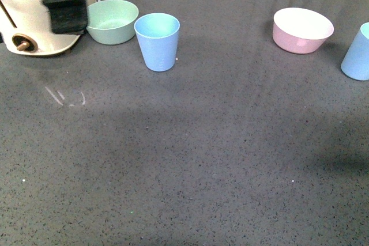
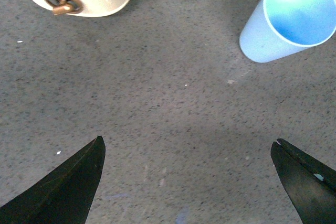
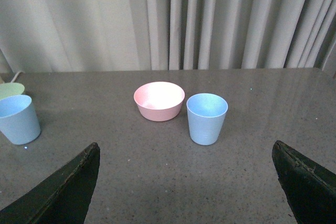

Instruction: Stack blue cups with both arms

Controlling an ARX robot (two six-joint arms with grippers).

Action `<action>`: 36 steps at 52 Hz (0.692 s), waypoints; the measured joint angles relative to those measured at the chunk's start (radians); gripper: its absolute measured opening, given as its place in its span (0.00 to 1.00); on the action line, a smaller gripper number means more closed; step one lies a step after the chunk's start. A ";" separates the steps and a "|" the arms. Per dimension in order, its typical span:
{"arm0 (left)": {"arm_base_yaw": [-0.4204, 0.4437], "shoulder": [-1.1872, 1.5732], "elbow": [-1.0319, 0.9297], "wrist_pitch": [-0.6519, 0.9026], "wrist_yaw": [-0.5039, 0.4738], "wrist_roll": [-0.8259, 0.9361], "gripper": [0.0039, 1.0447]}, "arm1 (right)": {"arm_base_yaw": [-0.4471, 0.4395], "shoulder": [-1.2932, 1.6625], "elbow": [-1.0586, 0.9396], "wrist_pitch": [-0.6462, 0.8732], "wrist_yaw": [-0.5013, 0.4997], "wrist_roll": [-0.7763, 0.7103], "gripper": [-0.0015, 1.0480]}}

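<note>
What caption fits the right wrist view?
Open right gripper faces one blue cup beside the pink bowl; the other blue cup stands apart by the green bowl.

Table [image 1: 184, 171] has L cup [image 1: 157, 41], R cup [image 1: 357, 53], green bowl [image 1: 112, 22], pink bowl [image 1: 302, 31], cream appliance [image 1: 31, 24].

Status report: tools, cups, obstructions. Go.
Left tool open, empty. Right tool open, empty. Left blue cup upright beside mint bowl. Right blue cup upright beside pink bowl; unstacked.
</note>
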 joint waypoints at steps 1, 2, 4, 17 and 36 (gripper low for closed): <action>-0.010 0.019 0.018 -0.002 -0.005 -0.013 0.92 | 0.000 0.000 0.000 0.000 0.000 0.000 0.91; -0.018 0.037 0.035 -0.002 -0.008 -0.019 0.92 | 0.000 0.000 0.000 0.000 0.000 0.000 0.91; -0.037 0.080 0.079 -0.008 -0.015 -0.040 0.92 | 0.000 0.000 0.000 0.000 0.000 0.000 0.91; -0.089 0.244 0.236 -0.039 -0.069 -0.089 0.92 | 0.000 0.000 0.000 0.000 0.000 0.000 0.91; -0.141 0.374 0.381 -0.073 -0.111 -0.124 0.92 | 0.000 0.000 0.000 0.000 0.000 0.000 0.91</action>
